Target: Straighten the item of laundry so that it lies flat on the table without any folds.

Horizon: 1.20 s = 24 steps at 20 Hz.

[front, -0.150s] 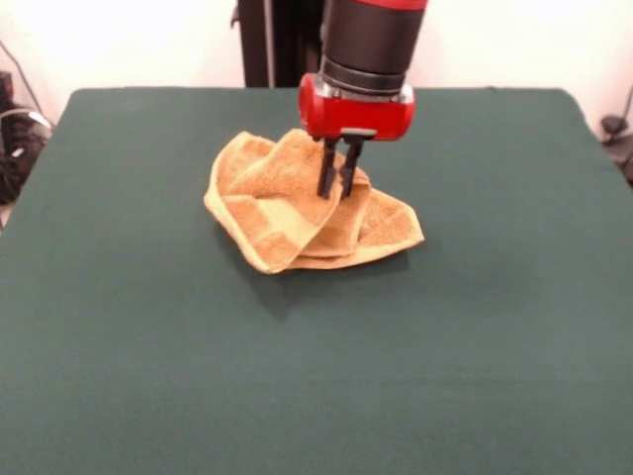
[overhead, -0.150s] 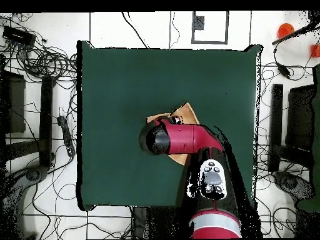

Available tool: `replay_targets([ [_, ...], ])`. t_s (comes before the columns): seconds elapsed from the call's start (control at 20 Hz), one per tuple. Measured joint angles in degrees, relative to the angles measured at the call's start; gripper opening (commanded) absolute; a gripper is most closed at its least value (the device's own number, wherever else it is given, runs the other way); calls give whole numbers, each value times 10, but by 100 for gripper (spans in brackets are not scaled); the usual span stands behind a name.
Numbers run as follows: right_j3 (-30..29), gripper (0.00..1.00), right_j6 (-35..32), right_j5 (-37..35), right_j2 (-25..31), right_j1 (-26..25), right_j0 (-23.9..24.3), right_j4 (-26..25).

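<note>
Atop crumpled towel (front, -0.150s: pixel 297 203), tool (front, -0.150s: pixel 337 186) nearly closed

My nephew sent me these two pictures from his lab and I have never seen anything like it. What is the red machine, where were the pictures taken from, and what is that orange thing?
The red and black machine is a robot arm; its gripper is the pair of dark fingers at its tip. One picture faces the robot from across the table; the other looks straight down from above. On the green table lies a crumpled golden-orange towel, folded over itself in several layers. The gripper's fingers stand close together, reaching down into the towel's top folds; whether they are pinching cloth cannot be made out.
</note>
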<state>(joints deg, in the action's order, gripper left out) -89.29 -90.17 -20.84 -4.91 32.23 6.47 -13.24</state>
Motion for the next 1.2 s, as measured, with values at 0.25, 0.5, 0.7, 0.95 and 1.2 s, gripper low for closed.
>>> replay_targets([
  [0.25, 32, 0, 0, -18, -5, -1, 3, 0],
  [0.5, 64, 0, 0, -27, -6, -4, 6, 0],
  [0.7, 90, 0, 0, -28, -6, -12, 11, 0],
  [0.95, 116, 0, 0, -28, -7, -24, 22, -8],
  [1.2, 131, 0, 0, -28, -7, -29, 34, -16],
])
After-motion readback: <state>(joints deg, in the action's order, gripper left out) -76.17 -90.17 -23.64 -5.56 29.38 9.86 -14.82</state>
